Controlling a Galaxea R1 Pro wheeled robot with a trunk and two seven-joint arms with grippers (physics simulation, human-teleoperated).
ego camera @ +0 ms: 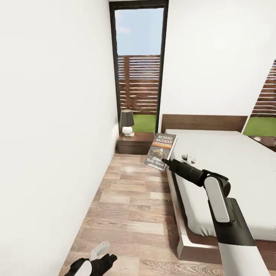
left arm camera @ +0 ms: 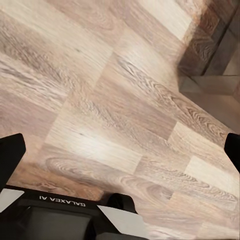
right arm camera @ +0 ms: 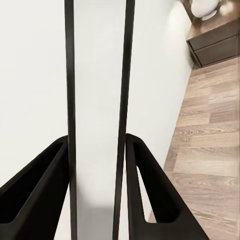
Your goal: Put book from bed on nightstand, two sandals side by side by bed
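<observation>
Head view: 1 book [ego camera: 161,151] hangs in the air, tilted, cover toward the camera, pinched at its lower edge by the right gripper [ego camera: 165,162] at the end of the outstretched right arm. It sits over the wood-plank floor [ego camera: 130,207] just beside the near edge of the bed [ego camera: 222,168], between the bed and 1 nightstand [ego camera: 135,143]. The nightstand stands against the far wall with 1 lamp [ego camera: 127,122] on top, a dark shade over a white base. Behind it rises 1 tall black-framed window [ego camera: 138,65] showing sky, a slatted fence and grass. A brown headboard [ego camera: 203,122] backs the pale mattress. The left gripper [ego camera: 100,257] hangs low near the white wall [ego camera: 53,115], over the floor.

Left wrist view: 2 dark fingertips [left arm camera: 11,155] stand far apart at the picture's edges, nothing between them, with plank floor below and a corner of the bed frame [left arm camera: 210,55] beyond.

Right wrist view: 2 black fingers [right arm camera: 47,195] close narrowly on the book [right arm camera: 97,125], seen edge-on as a pale band between 2 dark lines. Past it lie the white wall, the floor, the nightstand [right arm camera: 215,42] and the lamp's white base [right arm camera: 206,7].
</observation>
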